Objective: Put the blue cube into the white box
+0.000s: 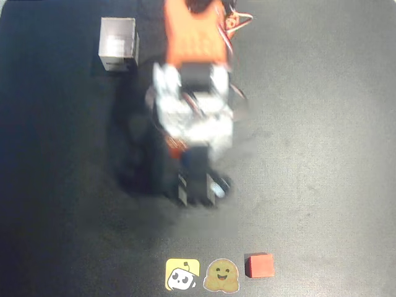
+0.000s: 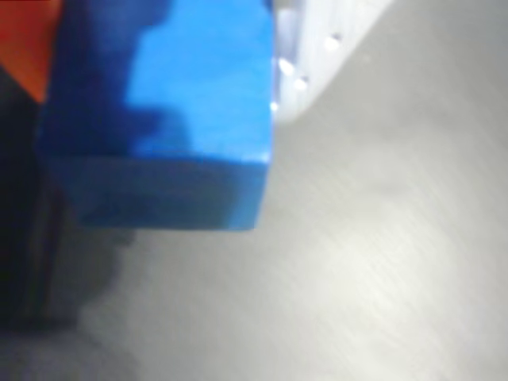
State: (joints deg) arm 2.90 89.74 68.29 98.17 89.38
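In the wrist view the blue cube [image 2: 171, 119] looms large and close, held off the grey surface between an orange finger [image 2: 20, 238] on the left and a white finger [image 2: 317, 48] on the right. Seen from overhead, my gripper [image 1: 198, 190] sits mid-table, pointing toward the near edge, shut on the cube, which the arm hides from above. The arm looks blurred. The white box [image 1: 119, 43] stands open-topped at the far left, well apart from the gripper.
A red cube [image 1: 259, 265] rests near the front edge, right of centre. Beside it lie two flat stickers, a yellow one [image 1: 182, 274] and a tan one [image 1: 221, 275]. The orange arm base [image 1: 192, 31] rises at the top centre.
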